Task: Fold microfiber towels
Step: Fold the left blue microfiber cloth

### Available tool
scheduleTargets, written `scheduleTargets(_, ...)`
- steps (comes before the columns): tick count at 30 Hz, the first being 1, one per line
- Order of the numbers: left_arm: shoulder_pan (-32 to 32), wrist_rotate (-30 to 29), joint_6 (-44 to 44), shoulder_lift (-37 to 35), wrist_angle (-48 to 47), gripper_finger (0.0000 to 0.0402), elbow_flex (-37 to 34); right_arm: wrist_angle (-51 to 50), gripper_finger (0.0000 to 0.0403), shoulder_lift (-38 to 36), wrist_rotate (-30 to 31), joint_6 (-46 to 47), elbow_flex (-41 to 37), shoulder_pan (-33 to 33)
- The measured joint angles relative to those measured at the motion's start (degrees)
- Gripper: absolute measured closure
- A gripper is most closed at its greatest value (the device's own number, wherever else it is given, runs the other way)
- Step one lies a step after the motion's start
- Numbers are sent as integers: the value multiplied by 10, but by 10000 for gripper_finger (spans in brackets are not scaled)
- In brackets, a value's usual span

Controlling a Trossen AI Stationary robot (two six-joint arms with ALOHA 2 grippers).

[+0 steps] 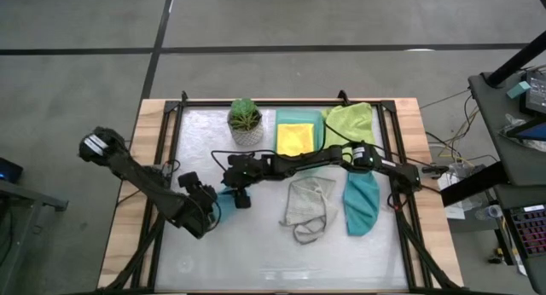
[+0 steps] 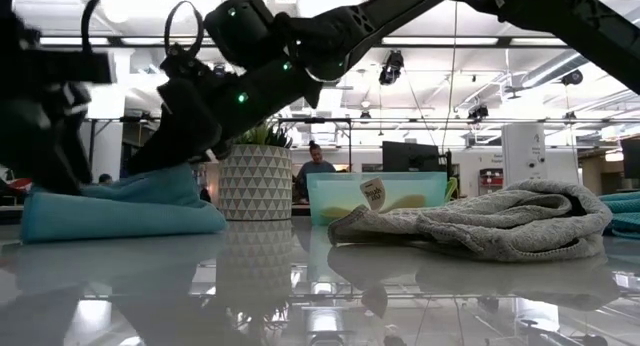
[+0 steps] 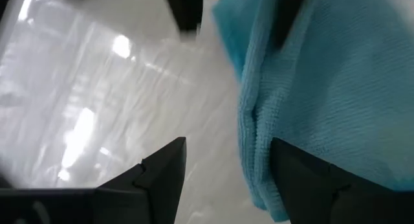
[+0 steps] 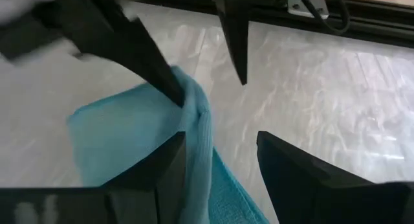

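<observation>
Pincers, left (image 1: 213,211) and right (image 1: 236,195), both open, flank light blue towel (image 2: 120,211) near potted plant (image 1: 246,121).

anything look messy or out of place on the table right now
Yes: the pale grey towel lies crumpled in a heap mid-table, unfolded. The lime green towel lies by the table's back frame beside the tray. Both grippers crowd the light blue towel.

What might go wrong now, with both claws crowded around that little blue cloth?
The left gripper and right gripper sit very close over the light blue towel, so the fingers might knock together. With both open, the fold may spring loose. The right arm reaches across near the grey towel and could drag it.
</observation>
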Motion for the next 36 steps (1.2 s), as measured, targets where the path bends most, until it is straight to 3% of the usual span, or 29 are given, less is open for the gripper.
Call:
scheduleTargets(14,0,0,-13,31,2,197,-17,-141,251,-65,0,-88,0,0)
scheduleTargets(26,0,0,-13,30,5,197,-22,-62,303,-11,6,-71,-1,-20)
scheduleTargets(33,0,1,-14,30,8,197,-22,-72,378,15,30,-55,-2,-39)
scheduleTargets(36,0,1,-14,30,10,197,-22,-74,391,16,31,-56,-1,-41)
